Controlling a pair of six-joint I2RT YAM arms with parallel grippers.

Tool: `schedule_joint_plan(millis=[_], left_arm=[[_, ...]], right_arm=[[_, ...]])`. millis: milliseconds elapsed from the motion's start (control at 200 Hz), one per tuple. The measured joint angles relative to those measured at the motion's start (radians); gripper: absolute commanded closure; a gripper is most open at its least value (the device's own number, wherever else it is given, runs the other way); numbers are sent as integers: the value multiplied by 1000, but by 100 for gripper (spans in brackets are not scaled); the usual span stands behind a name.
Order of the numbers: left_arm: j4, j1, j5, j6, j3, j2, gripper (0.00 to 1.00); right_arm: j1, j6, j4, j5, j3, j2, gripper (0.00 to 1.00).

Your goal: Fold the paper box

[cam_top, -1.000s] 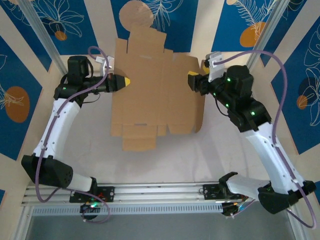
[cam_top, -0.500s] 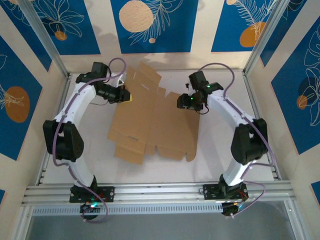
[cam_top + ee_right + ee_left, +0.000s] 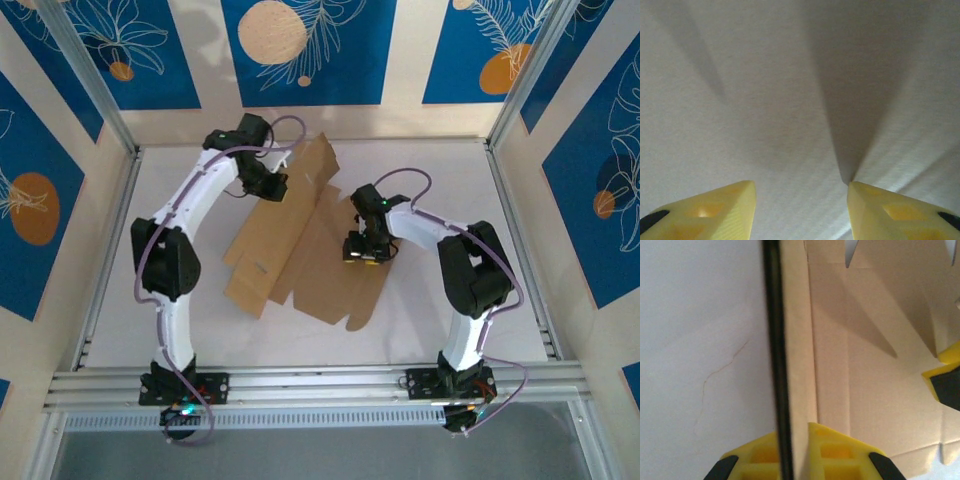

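The paper box (image 3: 300, 250) lies as a flat brown die-cut sheet, skewed on the white table, with its far flap lifted. My left gripper (image 3: 272, 188) is at the sheet's far left edge, shut on it. In the left wrist view the paper box (image 3: 880, 390) has its edge clamped between my left gripper (image 3: 792, 432). My right gripper (image 3: 364, 252) points down at the middle of the sheet. Up close, the right gripper (image 3: 800, 187) stands open just above the paper box (image 3: 790, 100), nothing between the fingers. Both yellow fingers (image 3: 945, 375) of the right gripper show over the cardboard.
The white table (image 3: 450, 180) is walled by blue and beige panels at the back and sides. An aluminium rail (image 3: 320, 385) with both arm bases runs along the near edge. Metal posts (image 3: 95, 90) stand at the far corners.
The sheet has turned and slid toward the near left. My left gripper moved down and right with its edge. My right gripper came down and left onto the sheet's middle, jaws narrowing.
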Motion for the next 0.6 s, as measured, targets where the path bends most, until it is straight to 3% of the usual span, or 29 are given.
schedule_joint_plan(millis=[360, 600], left_arm=[[-21, -143, -264, 181, 65, 29, 100], [19, -235, -354, 317, 79, 71, 100]], right_arm=[[116, 176, 188, -224, -85, 12, 47], [188, 356, 439, -349, -118, 61, 47]])
